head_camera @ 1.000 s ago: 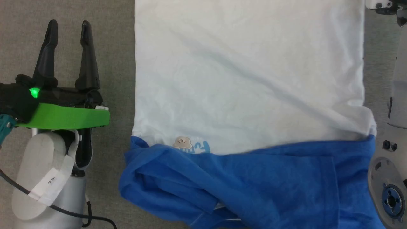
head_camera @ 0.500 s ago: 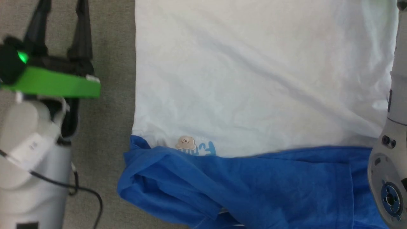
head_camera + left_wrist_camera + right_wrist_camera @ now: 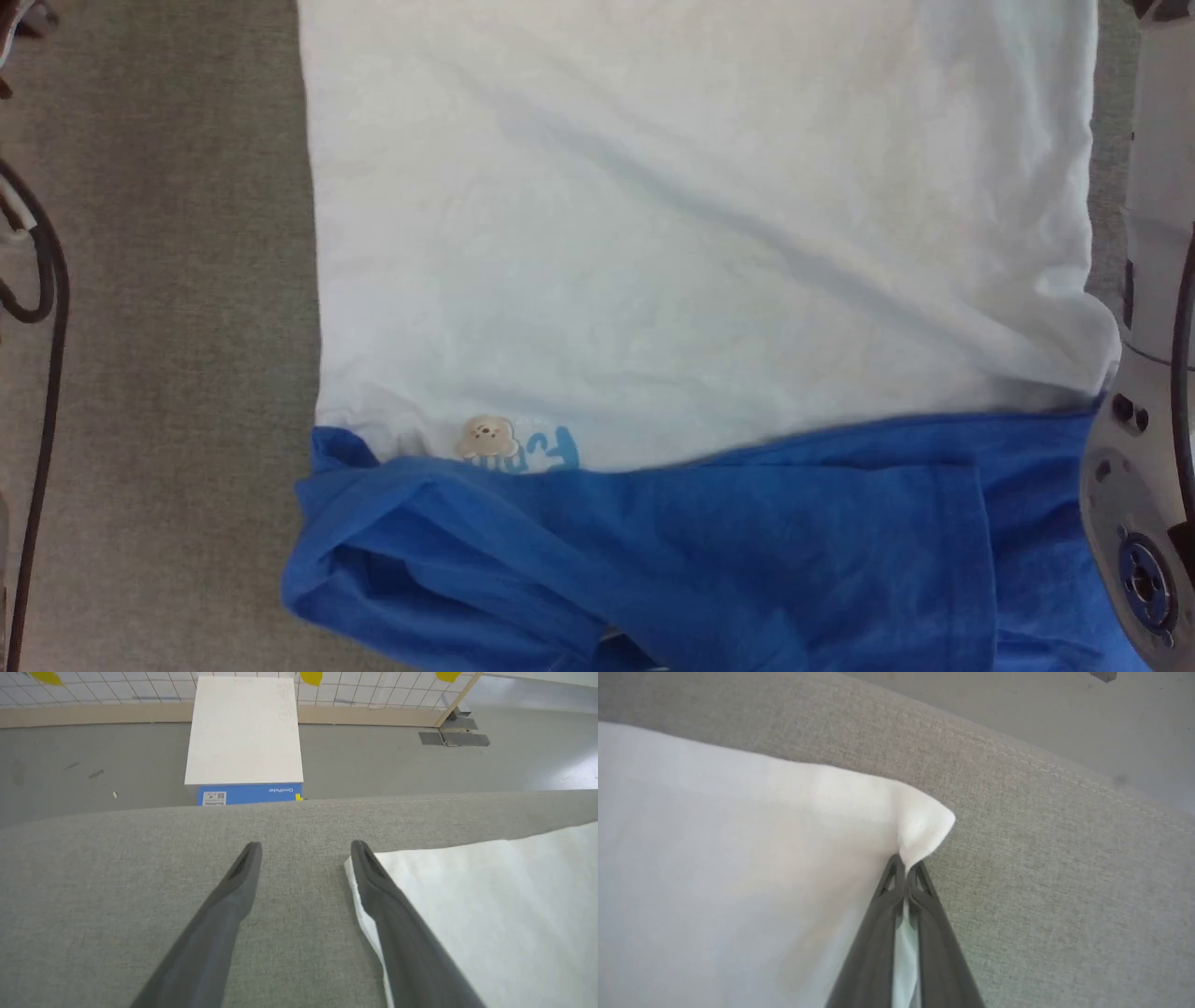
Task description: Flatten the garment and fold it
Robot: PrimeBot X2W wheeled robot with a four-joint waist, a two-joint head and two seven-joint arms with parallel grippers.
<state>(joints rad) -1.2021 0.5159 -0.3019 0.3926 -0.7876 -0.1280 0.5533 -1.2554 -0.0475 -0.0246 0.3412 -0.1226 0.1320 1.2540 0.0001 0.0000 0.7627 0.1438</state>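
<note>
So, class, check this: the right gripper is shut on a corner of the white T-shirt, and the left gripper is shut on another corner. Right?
Not quite. The left gripper is open, its fingers spread by a corner of the T-shirt, as the left wrist view shows. The right gripper is indeed shut on a corner.
</note>
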